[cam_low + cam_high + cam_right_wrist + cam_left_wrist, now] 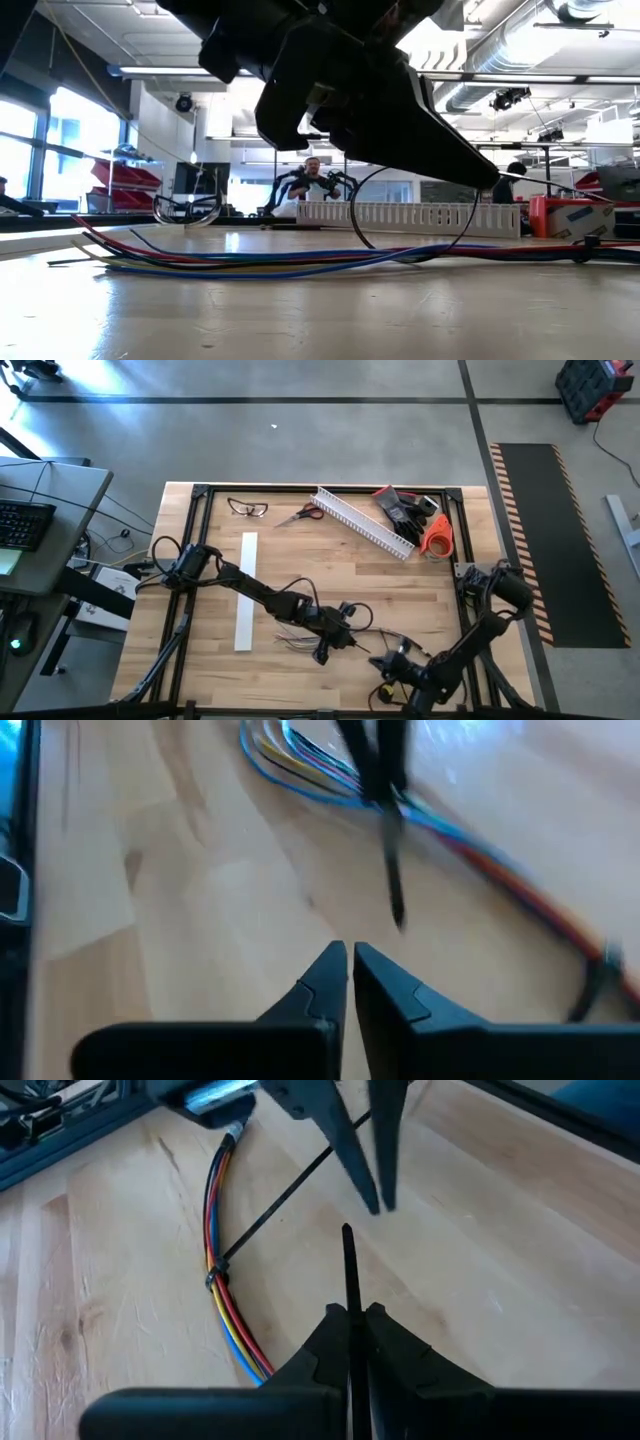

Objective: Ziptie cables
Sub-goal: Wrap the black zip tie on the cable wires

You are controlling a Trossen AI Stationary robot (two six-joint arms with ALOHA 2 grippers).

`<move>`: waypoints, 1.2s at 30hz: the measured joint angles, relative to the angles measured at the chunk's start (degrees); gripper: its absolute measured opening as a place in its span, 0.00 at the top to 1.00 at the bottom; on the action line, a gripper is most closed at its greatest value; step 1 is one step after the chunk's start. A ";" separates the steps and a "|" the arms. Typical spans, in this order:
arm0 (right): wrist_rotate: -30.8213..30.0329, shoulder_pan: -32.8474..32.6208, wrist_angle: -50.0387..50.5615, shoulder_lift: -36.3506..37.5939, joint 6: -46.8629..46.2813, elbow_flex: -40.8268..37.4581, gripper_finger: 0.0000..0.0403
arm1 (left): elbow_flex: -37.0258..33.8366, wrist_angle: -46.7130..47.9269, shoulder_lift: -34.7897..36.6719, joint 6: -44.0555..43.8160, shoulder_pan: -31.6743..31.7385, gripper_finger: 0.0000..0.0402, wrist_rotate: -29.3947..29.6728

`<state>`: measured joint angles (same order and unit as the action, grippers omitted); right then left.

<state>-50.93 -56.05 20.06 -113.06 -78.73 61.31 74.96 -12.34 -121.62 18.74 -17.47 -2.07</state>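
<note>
Left arm reached in from nine o'clock across the table (420, 575). Left gripper (350, 1315) sat just past table centre toward five o'clock, fingers pinched tight on a ziptie (349, 1270), the thin dark strip standing up between the pads.

The cables (222, 1270), red, yellow and blue, lay on the wood below that gripper, curving off toward four o'clock. One tie was already cinched round the bundle, its long tail (285, 1195) slanting across the boards.

Right arm came in from the four o'clock corner. Right gripper (349, 965) hung low near the front edge, just right of the left one, fingers nearly together and holding nothing, tips aimed at the bundle.

At twelve o'clock, well clear of the work: safety glasses (247, 508), scissors (300, 514), the white slotted channel (362, 522), gloves (400, 507), an orange tape roll (437, 536). A white strip (246, 592) lay left of centre.

Judgement: the held strip was likely being readied for threading.

- Keep the left pinch firm and the strip steady.
- Let the right gripper take the free end close to its tip.
- Lift the wires little, so the first tie does not slide.
</note>
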 joint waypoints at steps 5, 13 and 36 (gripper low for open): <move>0.85 2.67 -0.27 0.02 20.01 3.50 0.86 | 0.00 0.02 0.00 -0.02 -0.15 1.00 0.00; 1.16 6.86 5.40 -0.81 26.60 5.80 0.68 | 0.00 0.04 0.00 0.04 -0.18 1.00 -0.04; -1.63 8.43 5.19 -2.14 26.26 5.80 0.97 | 0.00 0.14 0.00 -0.02 -0.17 1.00 -0.16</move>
<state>-52.56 -47.62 25.25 -115.20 -52.47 67.11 74.96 -12.20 -121.62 18.72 -17.65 -2.22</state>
